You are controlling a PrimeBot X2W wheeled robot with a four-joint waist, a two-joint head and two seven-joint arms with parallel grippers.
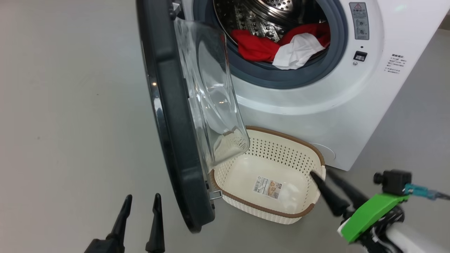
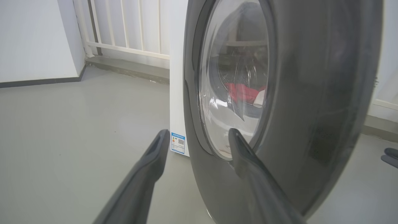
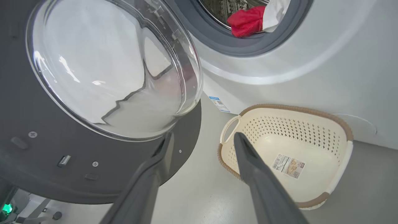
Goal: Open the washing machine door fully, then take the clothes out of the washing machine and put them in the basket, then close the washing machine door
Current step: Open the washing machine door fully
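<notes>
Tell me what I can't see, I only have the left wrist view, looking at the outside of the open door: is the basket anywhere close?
Observer: Yes. The basket stands just in front of the washing machine, partly hidden behind the open washing machine door.
Operator: Anything in it?
Observer: Nothing apart from a sticker on its bottom.
Operator: And where's the right claw?
Observer: The right claw is open and holds nothing. Its tips are at the basket's right-hand rim.
</notes>
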